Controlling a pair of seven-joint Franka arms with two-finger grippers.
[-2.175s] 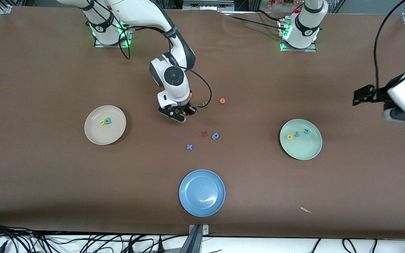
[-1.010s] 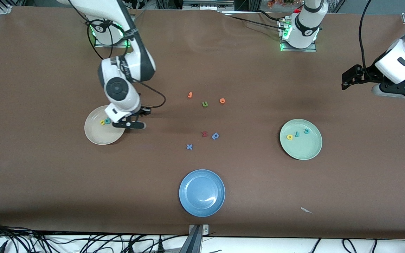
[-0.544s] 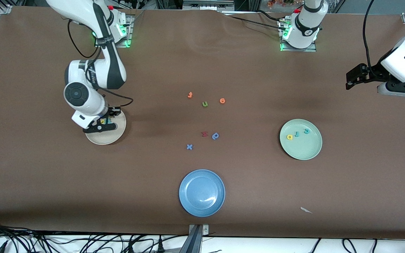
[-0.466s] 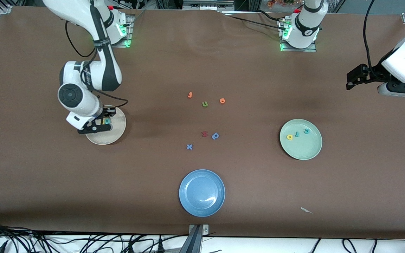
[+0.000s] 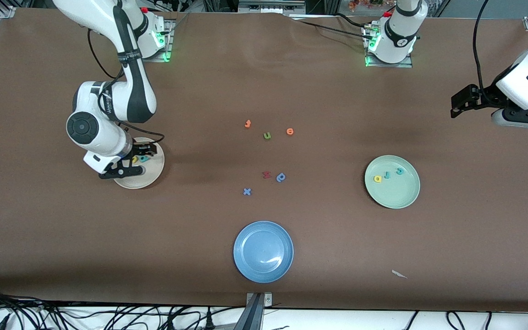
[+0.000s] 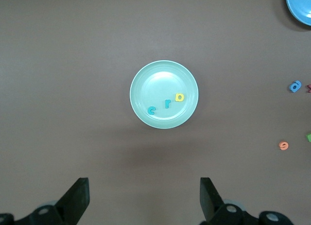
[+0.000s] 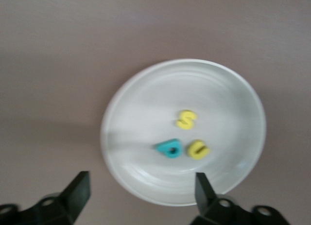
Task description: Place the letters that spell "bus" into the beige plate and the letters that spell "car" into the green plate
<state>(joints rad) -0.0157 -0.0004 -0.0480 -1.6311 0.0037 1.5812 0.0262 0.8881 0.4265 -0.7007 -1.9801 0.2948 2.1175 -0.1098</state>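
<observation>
Front view: the right gripper [image 5: 129, 166] hangs over the beige plate [image 5: 147, 176], fingers apart and empty, while the left gripper [image 5: 463, 98] waits, spread and empty, well apart from the green plate [image 5: 394, 197].

Wrist views: the yellow s [image 7: 186, 119], teal b [image 7: 170, 148] and yellow u [image 7: 198, 149] lie inside the beige plate, and the teal c [image 6: 151, 110], light-blue r [image 6: 167, 104] and yellow a [image 6: 180, 96] lie in the green plate — a low retreat by the right gripper could clip the rim and spill them.

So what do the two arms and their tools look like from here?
Both arms are glossy white with dark grey-black joint bands and a round dark cap on the wrist housing. Loose black cables run along each. Green lights glow at both bases. The right tool and left tool are black; in the wrist views their fingers show as dark wedge-shaped blades on black mounts.
</observation>
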